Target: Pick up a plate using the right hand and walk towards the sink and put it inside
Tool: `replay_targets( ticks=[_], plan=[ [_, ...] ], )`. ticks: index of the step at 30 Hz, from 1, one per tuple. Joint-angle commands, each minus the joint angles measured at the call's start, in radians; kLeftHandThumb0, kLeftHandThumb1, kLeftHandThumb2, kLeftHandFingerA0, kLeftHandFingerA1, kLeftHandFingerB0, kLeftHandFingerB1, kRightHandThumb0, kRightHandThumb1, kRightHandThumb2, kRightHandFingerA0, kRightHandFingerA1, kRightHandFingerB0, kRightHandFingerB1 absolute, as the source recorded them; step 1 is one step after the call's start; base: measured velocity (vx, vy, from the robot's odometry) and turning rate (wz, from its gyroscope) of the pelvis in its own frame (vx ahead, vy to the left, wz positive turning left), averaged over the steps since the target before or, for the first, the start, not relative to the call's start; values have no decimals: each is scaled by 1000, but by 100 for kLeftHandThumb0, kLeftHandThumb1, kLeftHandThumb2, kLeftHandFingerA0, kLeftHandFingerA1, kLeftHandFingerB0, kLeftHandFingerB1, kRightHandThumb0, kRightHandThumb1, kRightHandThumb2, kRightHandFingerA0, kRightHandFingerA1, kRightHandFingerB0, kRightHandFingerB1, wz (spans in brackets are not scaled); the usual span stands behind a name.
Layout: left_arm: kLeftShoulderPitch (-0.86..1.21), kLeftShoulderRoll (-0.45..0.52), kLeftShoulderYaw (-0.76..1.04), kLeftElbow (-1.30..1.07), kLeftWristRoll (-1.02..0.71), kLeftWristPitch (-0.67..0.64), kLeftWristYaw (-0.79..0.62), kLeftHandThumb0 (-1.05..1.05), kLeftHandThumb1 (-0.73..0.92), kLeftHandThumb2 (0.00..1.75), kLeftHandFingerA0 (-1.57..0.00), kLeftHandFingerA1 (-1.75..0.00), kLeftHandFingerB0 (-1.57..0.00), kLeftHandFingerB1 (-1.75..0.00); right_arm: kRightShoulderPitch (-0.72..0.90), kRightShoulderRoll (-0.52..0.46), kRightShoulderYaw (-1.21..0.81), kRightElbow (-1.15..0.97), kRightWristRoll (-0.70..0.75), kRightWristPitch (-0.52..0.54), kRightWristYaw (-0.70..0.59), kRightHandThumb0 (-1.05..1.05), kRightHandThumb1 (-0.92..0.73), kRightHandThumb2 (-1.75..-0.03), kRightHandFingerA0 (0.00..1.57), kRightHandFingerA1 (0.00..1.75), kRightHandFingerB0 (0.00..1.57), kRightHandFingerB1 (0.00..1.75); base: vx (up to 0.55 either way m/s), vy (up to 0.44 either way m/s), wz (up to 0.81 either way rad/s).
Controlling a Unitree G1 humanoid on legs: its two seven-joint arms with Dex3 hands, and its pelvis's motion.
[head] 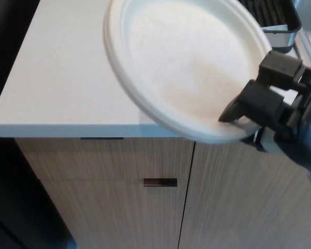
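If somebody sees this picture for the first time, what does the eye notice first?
First, the large white plate, held tilted above the white countertop and filling the upper middle. Next, the black right hand gripping its lower right rim. Below are wood-grain cabinet doors with a small dark handle.
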Motion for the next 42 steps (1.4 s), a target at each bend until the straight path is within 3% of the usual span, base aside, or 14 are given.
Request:
replay_targets(
  ticks=[1, 6, 7, 9, 13, 14, 16, 17, 26, 28, 39, 40, 41, 42],
  plan=[
    [5, 10, 11, 3, -6, -50, 0, 2, 72, 134, -123, -125, -104, -113, 20, 2, -38, -31, 39, -27, 45, -12, -42, -122, 127, 146, 109, 136, 0, 0, 0],
    [7, 8, 10, 2, 1, -51, 12, 3, 71, 133, -122, -125, -103, -112, 15, 17, -56, -34, 20, -43, 34, -15, -43, -121, 125, 145, 107, 136, -16, -80, -1],
    [4, 7, 17, 2, -10, -44, -1, 2, 72, 134, -121, -125, -101, -111, 13, 21, -63, -43, 27, -44, 39, -14, -41, -134, 95, 175, 79, 174, -60, -69, 39],
    [2, 8, 16, 9, -6, -48, 0, 0, 75, 134, -122, -125, -102, -112, 12, 26, -70, -49, 29, -47, 41, -15, -40, -137, 96, 175, 79, 175, -35, -25, -13],
    [1, 10, 7, 18, 7, -45, 13, 3, 72, 134, -122, -125, -102, -112, 13, 35, -91, -72, 17, -47, 40, -12, -39, -136, 97, 175, 79, 174, 15, 80, -8],
    [2, 8, 8, 16, 4, -40, 13, 3, 73, 134, -121, -125, -100, -110, 15, 39, -97, -80, 10, -45, 32, -16, -44, -123, 128, 146, 107, 135, 2, 155, -5],
    [9, 4, 10, 6, 0, -41, 11, 3, 73, 134, -122, -125, -101, -111, 14, 43, -106, -91, -12, -44, 17, -17, -45, -124, 129, 147, 107, 135, 4, 167, -9],
    [13, 5, 9, 2, 1, -41, 9, 6, 58, 159, -97, -163, -78, -131, 14, 47, -113, -98, -31, -34, 7, -18, -46, -124, 129, 147, 108, 136, -19, 167, -25],
    [7, -1, 30, -3, -21, -45, -18, 8, 55, 163, -94, -164, -79, -134, -42, 61, -148, -88, -38, -49, -14, -18, -39, -125, 131, 151, 106, 138, -19, 25, 0],
    [10, 0, 19, -8, -4, -45, -4, 3, 72, 134, -120, -124, -98, -109, -40, 62, -154, -95, -34, -42, 2, -21, -40, -124, 130, 151, 108, 140, -49, -140, 1],
    [4, -4, 24, 4, -8, -42, 1, 15, 69, 152, -108, -140, -90, -120, -45, 58, -165, -87, -48, -59, -6, -20, -43, -125, 130, 150, 106, 138, -41, -279, 2],
    [8, -8, 29, -4, -16, -39, -6, 5, 54, 163, -101, -166, -83, -137, -42, 54, -167, -89, -45, -61, 0, -15, -38, -141, 100, 175, 77, 175, -61, -115, -4],
    [13, -11, 33, -15, -23, -39, -14, 3, 76, 139, -128, -131, -110, -119, -39, 55, -168, -88, -34, -65, 8, -14, -36, -142, 100, 175, 74, 175, -71, -97, 2],
    [14, -11, 32, -17, -21, -37, -13, 5, 56, 162, -97, -165, -83, -137, -38, 55, -169, -89, -35, -63, 9, -20, -41, -127, 130, 152, 105, 139, -92, -68, 2]
  ],
)
